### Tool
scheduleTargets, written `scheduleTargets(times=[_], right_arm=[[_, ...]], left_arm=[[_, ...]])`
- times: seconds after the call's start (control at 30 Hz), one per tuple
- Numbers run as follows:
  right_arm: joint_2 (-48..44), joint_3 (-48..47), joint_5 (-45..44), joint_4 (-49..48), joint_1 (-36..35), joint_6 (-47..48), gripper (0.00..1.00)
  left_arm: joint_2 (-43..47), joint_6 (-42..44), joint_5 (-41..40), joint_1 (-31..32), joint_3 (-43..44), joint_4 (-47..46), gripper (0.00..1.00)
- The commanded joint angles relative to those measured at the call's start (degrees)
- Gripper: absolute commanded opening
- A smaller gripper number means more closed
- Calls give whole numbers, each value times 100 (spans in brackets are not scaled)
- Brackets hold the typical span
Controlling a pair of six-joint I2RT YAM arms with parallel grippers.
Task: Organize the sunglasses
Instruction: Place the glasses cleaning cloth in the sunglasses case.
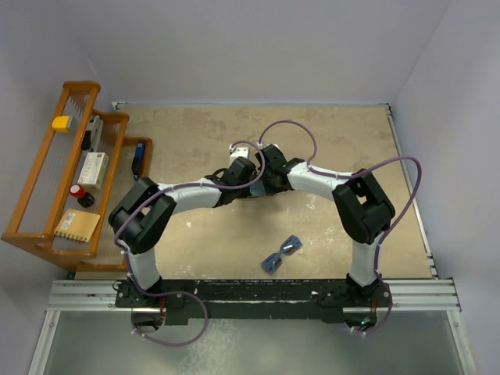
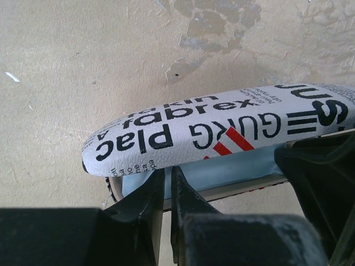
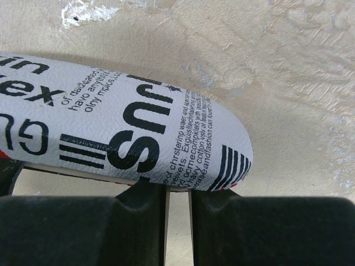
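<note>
The sunglasses [image 1: 281,254], blue-tinted with thin dark arms, lie alone on the table near the front, right of centre and far from both grippers. The glasses case [image 2: 222,130], white with black lettering and a striped edge, sits at mid-table; the arms hide it in the top view. Its lid stands slightly ajar over a light-blue cloth [image 2: 222,172]. My left gripper [image 2: 167,177] is pinched shut at the case's lower rim on one end. My right gripper [image 3: 177,191] is nearly closed on the rim under the case's [image 3: 138,133] other end. The two grippers meet at mid-table [image 1: 256,186].
A wooden rack [image 1: 47,226] stands along the left edge, holding a yellow block [image 1: 60,123], a white box [image 1: 92,169], a red-capped item [image 1: 76,190] and a blue item [image 1: 138,158]. A metal rail [image 1: 250,291] runs along the near edge.
</note>
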State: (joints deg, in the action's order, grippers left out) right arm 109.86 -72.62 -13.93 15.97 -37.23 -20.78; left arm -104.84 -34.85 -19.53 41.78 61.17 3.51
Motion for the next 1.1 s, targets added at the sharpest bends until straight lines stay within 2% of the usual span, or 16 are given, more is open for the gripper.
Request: scheduleTargets(times=[0.0, 0.8, 1.07], right_arm=[[-177, 67, -118, -6, -28, 2, 21], [-363, 63, -221, -5, -36, -14, 21], [-969, 441, -173, -503, -102, 18, 20]], left_arm=[[273, 12, -131, 23, 7, -298, 6], [-100, -145, -244, 23, -178, -8, 0], [-81, -150, -169, 23, -194, -66, 0]])
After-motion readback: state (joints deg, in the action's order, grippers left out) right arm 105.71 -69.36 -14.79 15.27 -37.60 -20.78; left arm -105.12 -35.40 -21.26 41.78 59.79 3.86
